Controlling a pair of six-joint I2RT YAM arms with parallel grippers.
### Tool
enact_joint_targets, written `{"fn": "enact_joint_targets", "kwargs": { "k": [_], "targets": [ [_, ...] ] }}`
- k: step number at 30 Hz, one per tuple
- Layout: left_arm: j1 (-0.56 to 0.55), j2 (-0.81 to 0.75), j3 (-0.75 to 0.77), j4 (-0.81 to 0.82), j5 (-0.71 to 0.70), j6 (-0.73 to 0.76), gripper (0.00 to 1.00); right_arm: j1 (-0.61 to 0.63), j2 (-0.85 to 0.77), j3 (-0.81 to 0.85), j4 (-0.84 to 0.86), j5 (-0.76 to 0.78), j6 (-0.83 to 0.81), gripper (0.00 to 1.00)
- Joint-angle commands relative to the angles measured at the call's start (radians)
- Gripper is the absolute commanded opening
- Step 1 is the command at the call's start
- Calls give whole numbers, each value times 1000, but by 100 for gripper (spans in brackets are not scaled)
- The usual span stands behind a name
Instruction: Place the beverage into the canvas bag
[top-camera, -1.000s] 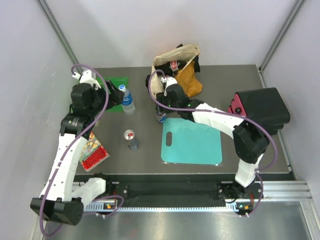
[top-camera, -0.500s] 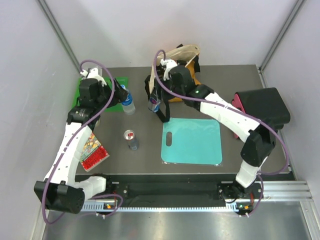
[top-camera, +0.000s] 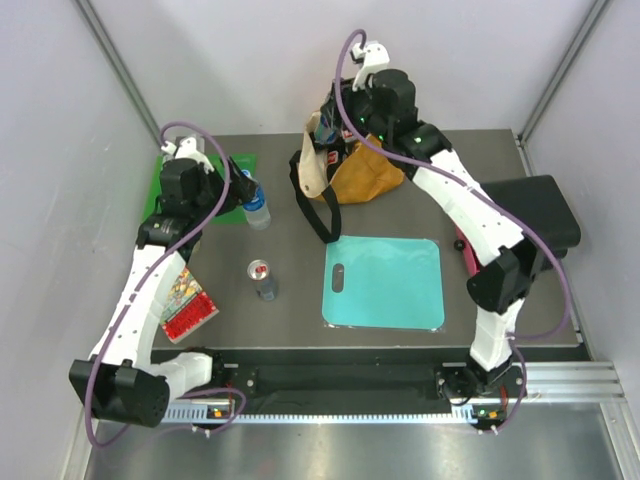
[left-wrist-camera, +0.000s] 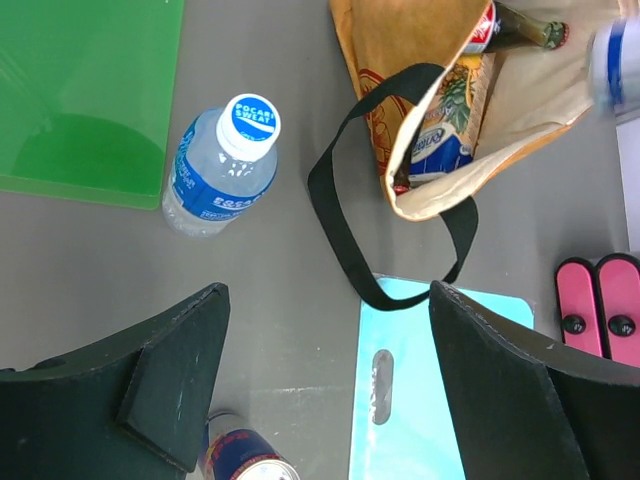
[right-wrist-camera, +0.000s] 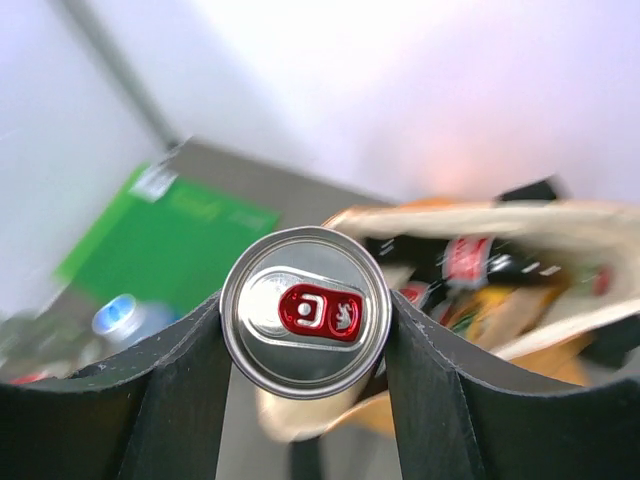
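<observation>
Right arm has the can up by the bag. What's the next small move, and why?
Probably lower the right gripper a little toward the canvas bag mouth before opening. The can is clamped between its fingers, raised above the bag's open cream lining. The bag already holds other items, so releasing from this height risks a bounce or a miss.

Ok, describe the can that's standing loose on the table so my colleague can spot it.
Start at the teal cutting board in the table's middle. Just left of it stands a slim upright can with a silver top and red tab. Unlike the held can in the right gripper above the canvas bag, it stands free, nearer than the clear bottle.
</observation>
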Motion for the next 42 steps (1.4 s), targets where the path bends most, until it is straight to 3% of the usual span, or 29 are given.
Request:
{"fn": "enact_joint_targets", "kwargs": {
  "k": [1,11,17,25,32,37,42],
  "targets": [
    [3,-40,-12,54,-28,-32,85,-35,128,158,135,176,-149,0],
    [3,-67,-11,34,-40,-45,84,-89,259,142,279,235,-405,0],
    [3,-40,-4,8,-90,-88,84,-86,340,104,359,348,-585,0],
    [3,-24,14,-58,-264,-138,84,-89,483,154,371,453,-694,1],
    [3,-27,29,-92,-278,-175,84,-84,515,148,290,429,-656,22],
    [3,-21,45,-98,-305,-160,84,-84,501,188,177,312,-598,46],
    [3,-50,22,-90,-314,-132,85,-86,449,174,104,286,-564,56]
  ]
}}
